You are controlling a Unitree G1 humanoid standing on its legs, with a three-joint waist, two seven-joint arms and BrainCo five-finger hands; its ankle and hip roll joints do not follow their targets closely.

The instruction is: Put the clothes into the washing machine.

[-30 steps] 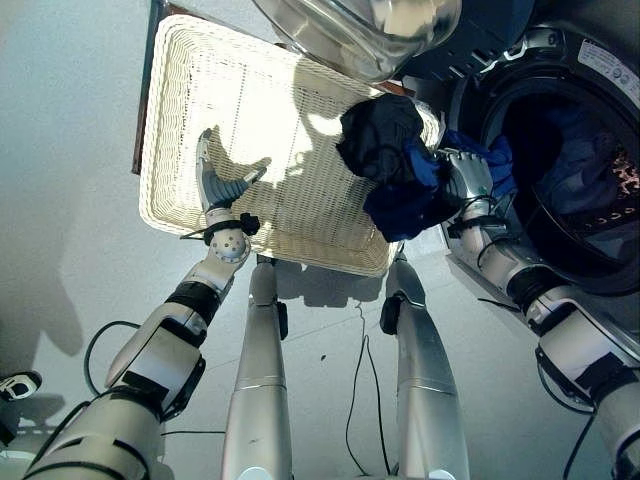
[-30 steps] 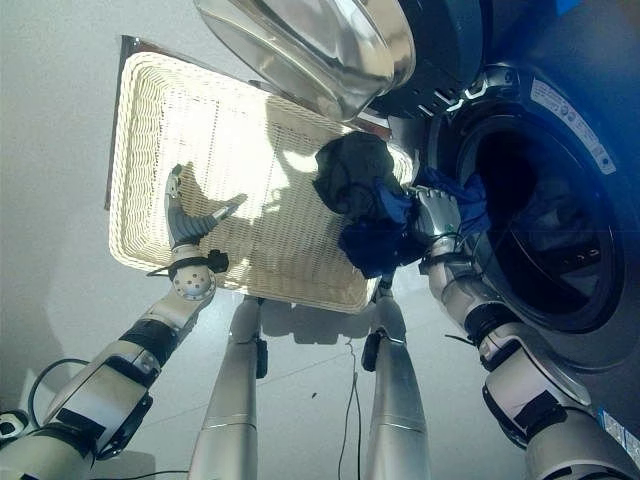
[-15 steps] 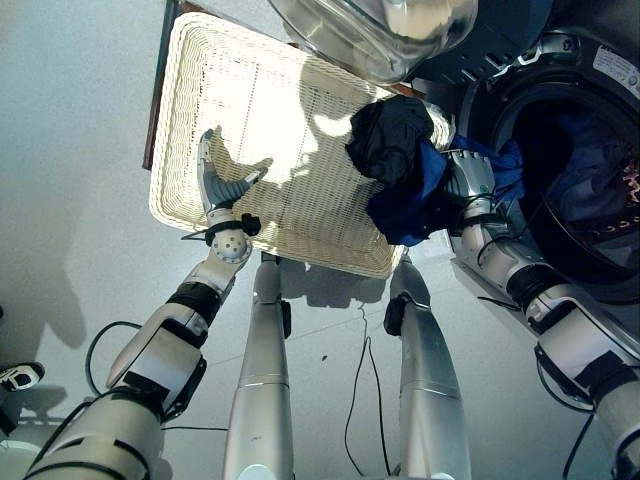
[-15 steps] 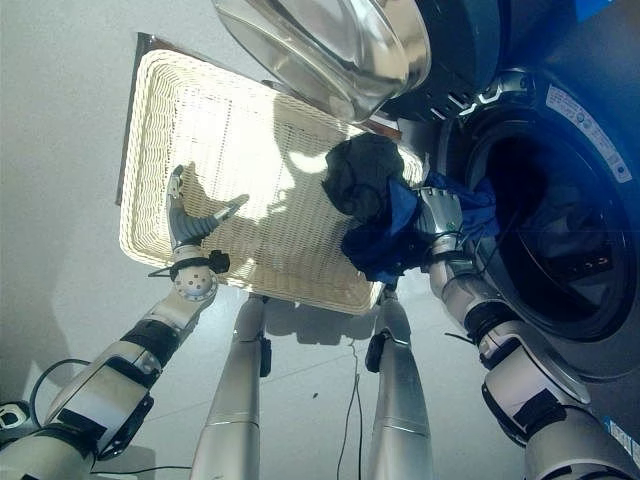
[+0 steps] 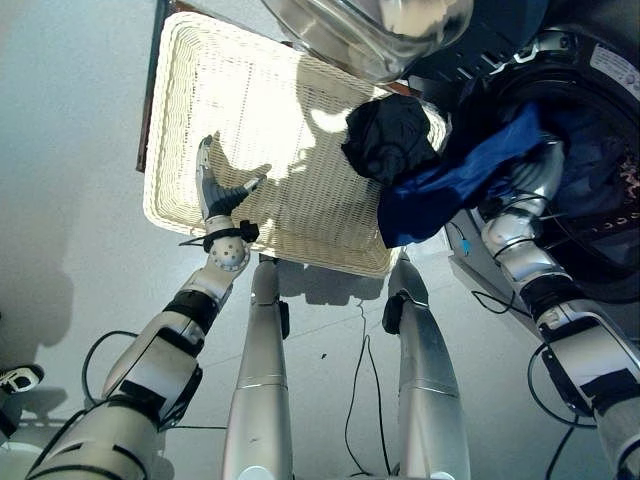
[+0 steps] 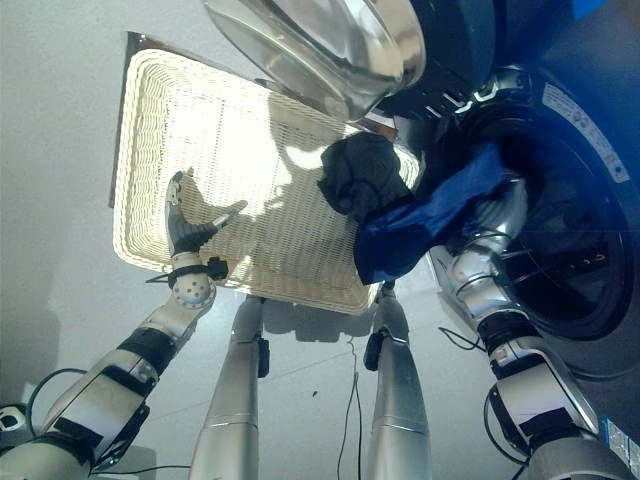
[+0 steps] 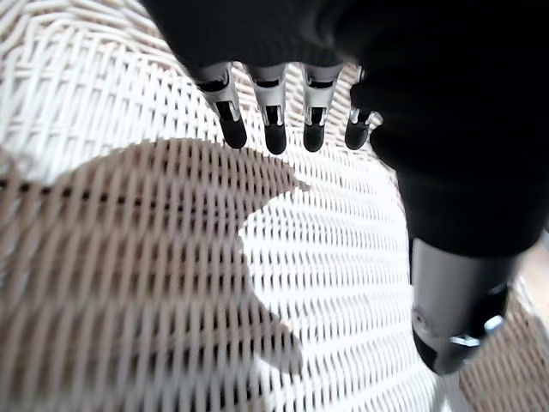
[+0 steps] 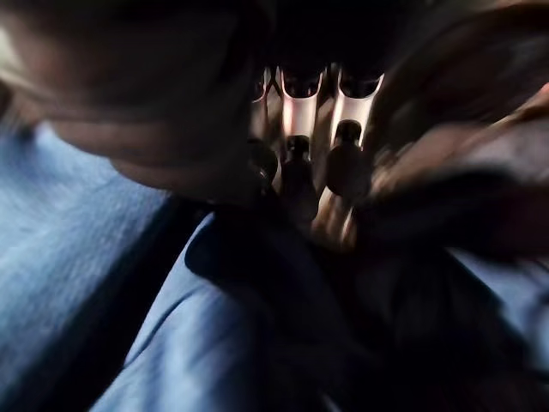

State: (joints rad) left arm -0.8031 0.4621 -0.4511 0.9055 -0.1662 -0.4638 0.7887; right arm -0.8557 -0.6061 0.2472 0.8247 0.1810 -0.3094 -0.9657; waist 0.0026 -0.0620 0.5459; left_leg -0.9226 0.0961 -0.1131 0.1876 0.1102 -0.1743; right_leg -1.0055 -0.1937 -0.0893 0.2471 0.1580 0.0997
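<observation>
1. Nearest to me, my left hand (image 5: pixel 215 192) hovers over the near part of the white wicker basket (image 5: pixel 190 90), fingers (image 7: pixel 273 120) straight and spread, thumb apart, holding nothing.
2. The basket rests on a dark brown stand above the pale floor (image 5: pixel 70 200), just beside the washing machine (image 6: pixel 560 200).
3. A black bundle of clothes (image 5: pixel 388 135) sits on the basket's corner nearest the machine.
4. A blue garment (image 5: pixel 455 180) stretches from that corner, touching the black bundle, up over the rim of the round opening and into the drum (image 5: pixel 590 190). Its lower end hangs over the basket's edge.
5. My right hand (image 8: pixel 309 129) is past the rim, inside the drum, with the blue garment at my fingers. In the wrist view I see its fingers (image 8: pixel 347 159) curled among blue and dark cloth, but I cannot tell whether they actually clamp the garment.
6. More clothes lie deep inside the drum.
7. Farthest away, the machine's glass door (image 6: pixel 320 50) stands open above the basket.
</observation>
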